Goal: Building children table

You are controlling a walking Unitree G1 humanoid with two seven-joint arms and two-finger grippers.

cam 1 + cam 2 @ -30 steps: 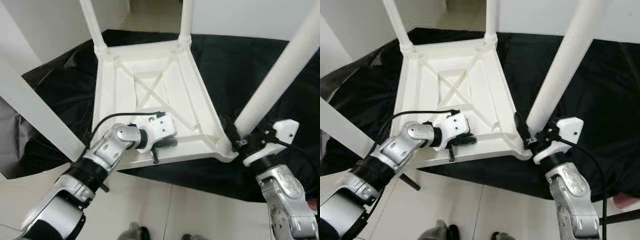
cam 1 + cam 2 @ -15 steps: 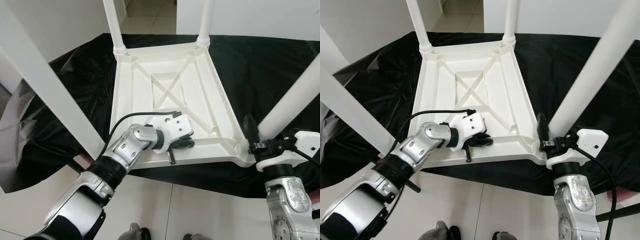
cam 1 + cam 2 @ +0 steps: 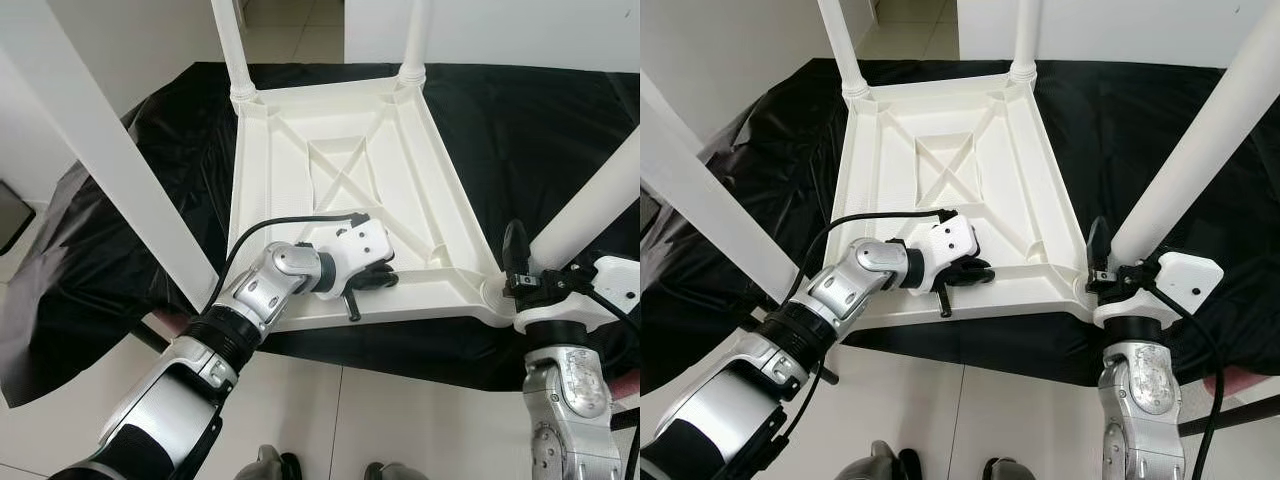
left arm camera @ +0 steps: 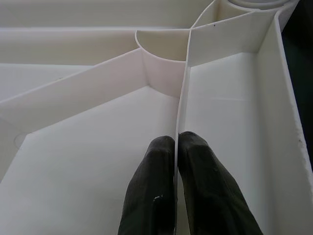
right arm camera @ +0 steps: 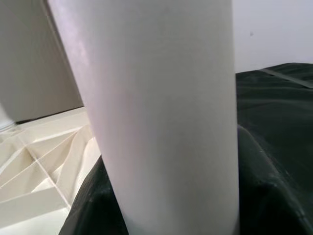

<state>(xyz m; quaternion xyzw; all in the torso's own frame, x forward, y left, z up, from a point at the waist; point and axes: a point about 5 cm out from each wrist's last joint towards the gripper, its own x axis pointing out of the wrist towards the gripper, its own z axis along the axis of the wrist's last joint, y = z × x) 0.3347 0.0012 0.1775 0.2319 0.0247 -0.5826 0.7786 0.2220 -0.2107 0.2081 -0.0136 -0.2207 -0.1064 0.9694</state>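
Note:
A white plastic children's table [image 3: 340, 170] lies upside down on a black cloth, with its legs pointing up. My left gripper [image 3: 372, 284] is shut on a thin rib of the underside, close to the near edge. In the left wrist view the two black fingers [image 4: 146, 191] pinch that rib [image 4: 182, 107] between them. My right gripper [image 3: 522, 268] is at the near right corner, closed around the base of the near right leg [image 3: 590, 210]. That leg [image 5: 161, 112] stands right in front of the right wrist camera.
The black cloth [image 3: 520, 130] spreads under and around the table. The near left leg [image 3: 110, 170] slants across the left side, and two far legs [image 3: 228, 45] [image 3: 414, 35] rise at the back. Tiled floor [image 3: 400, 420] lies in front, and white walls stand behind.
The table has shifted, and the grippers have moved with it. Both grippers keep the same hold on the table, the left on the rib and the right on the leg.

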